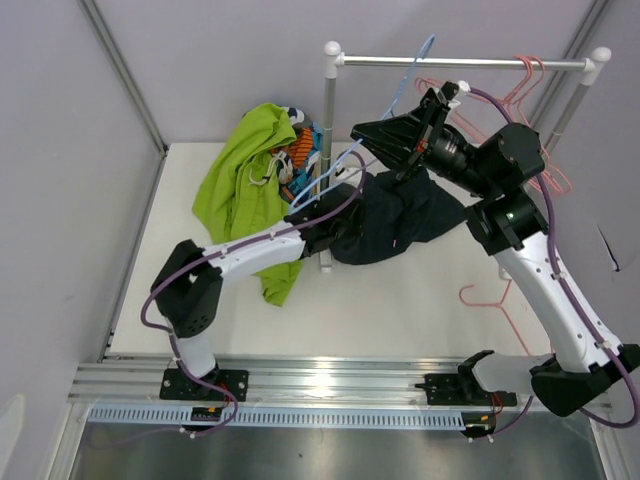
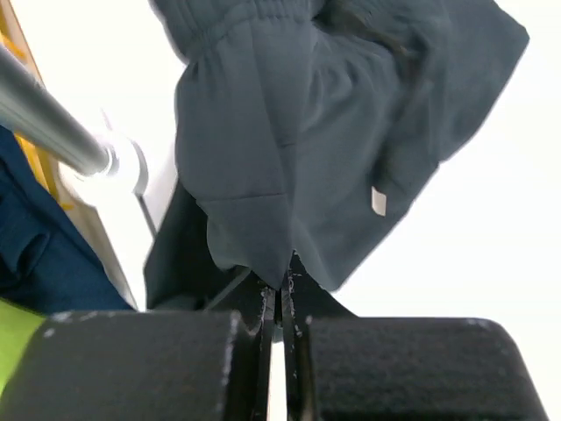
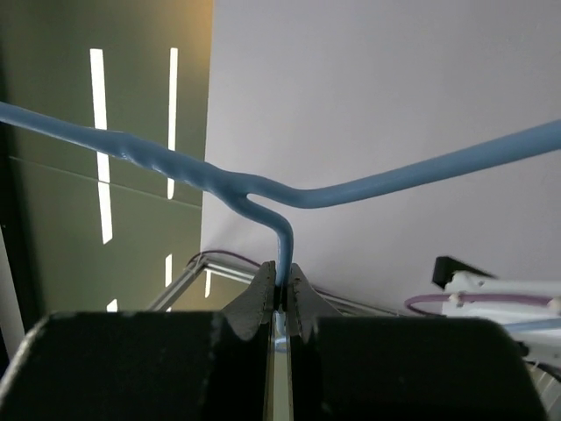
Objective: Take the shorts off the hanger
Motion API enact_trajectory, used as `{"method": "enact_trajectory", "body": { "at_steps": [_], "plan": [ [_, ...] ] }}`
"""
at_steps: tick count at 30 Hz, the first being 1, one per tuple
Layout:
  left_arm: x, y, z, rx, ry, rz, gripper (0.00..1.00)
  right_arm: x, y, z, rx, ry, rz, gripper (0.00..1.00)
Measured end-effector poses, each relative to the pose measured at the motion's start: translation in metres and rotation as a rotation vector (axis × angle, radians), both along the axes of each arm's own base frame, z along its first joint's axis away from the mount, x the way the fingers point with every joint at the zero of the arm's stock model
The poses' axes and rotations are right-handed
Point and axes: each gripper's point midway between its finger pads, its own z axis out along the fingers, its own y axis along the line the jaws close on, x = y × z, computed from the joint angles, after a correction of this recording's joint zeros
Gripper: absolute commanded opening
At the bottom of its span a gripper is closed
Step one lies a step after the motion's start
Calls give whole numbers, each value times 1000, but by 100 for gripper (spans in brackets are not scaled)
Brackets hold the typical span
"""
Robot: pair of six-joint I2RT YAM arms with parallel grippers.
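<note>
The charcoal-black shorts hang bunched just above the white table, right of the rack's post. My left gripper is shut on a fold of the shorts' edge; in the left wrist view the fabric runs down into the closed gripper. My right gripper is shut on one arm of the light blue hanger and holds it up near the rail; in the right wrist view the hanger rises from the closed gripper. I cannot tell whether the shorts still touch the hanger.
Lime green shorts and the patterned orange and teal pair lie heaped at the back left; navy fabric is beside the rack post. Pink hangers hang on the rail; one lies on the table.
</note>
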Motion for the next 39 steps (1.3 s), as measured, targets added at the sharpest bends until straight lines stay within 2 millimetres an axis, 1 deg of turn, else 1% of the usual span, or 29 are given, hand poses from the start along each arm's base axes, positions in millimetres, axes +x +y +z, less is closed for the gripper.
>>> {"method": "enact_trajectory", "body": {
  "at_steps": [2,4,7,8,10,11,12,14,16,19,27,32,36,39],
  "plan": [
    [-17,6,-1,0,5,-14,0,18,2,-6,-5,-8,-4,0],
    [-39,13,-7,-6,16,-32,0,42,8,-18,-24,2,-9,0],
    [-92,30,-24,4,57,-77,0,88,16,-44,-62,55,-23,0],
    [-106,33,-28,5,64,-93,0,105,18,-56,-74,78,-30,0],
    [-135,35,-33,8,73,-133,0,131,20,-76,-93,122,-38,0],
    [-146,35,-35,7,74,-147,0,143,20,-83,-97,135,-40,0],
    [-157,34,-35,0,74,-163,0,153,20,-89,-100,138,-45,0],
    [-173,36,-37,-11,78,-185,0,169,18,-93,-96,135,-52,0],
    [-183,41,-41,-14,83,-190,0,178,16,-92,-90,129,-50,0],
    [-190,44,-46,-13,91,-186,0,187,11,-86,-73,108,-62,0],
    [-191,41,-48,-12,78,-184,0,194,4,-77,-54,78,-69,0],
    [-193,38,-54,0,85,-192,0,196,-2,-71,-46,65,-77,0],
    [-199,35,-54,0,85,-203,0,207,-11,-75,-41,80,-90,0],
    [-203,37,-53,11,81,-207,0,218,-14,-86,-41,97,-95,0]
  ]
}}
